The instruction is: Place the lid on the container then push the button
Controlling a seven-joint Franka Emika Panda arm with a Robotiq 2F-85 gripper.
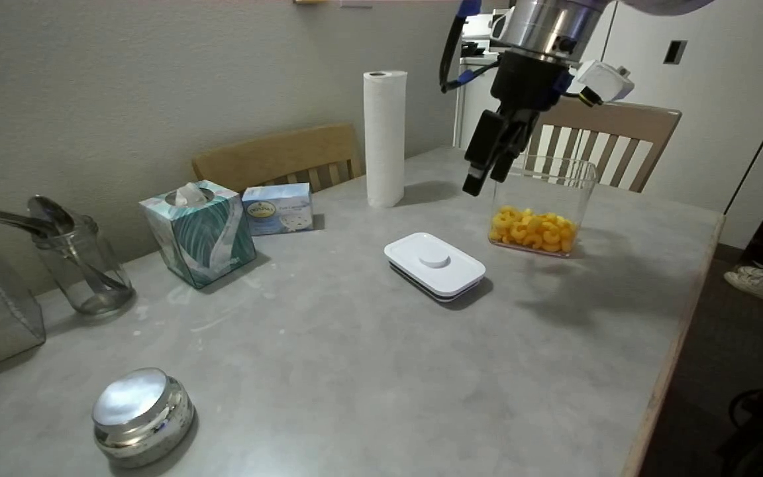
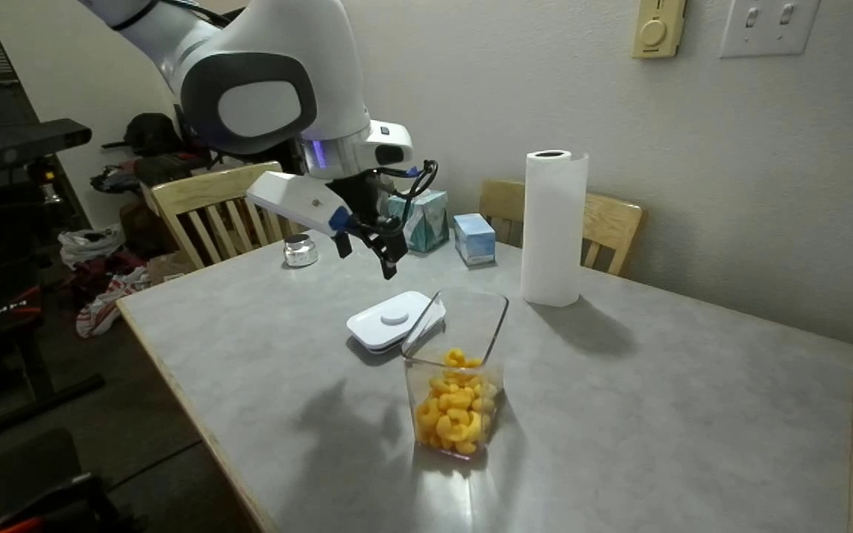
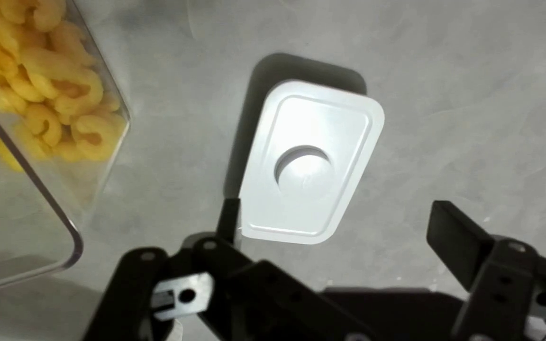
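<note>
One white lid [image 1: 436, 272] lies near the container [image 1: 546, 196]; the gripper [image 3: 337, 220] has its fingers spread, holding nothing. Likely light, stiff and slick (smooth plastic, seemingly), it is best pinched across its long sides.

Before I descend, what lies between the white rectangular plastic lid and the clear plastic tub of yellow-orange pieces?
No object shows: between the lid and the tub, the wrist view has grey tabletop, partly shadowed; one black fingertip hides a little.
</note>
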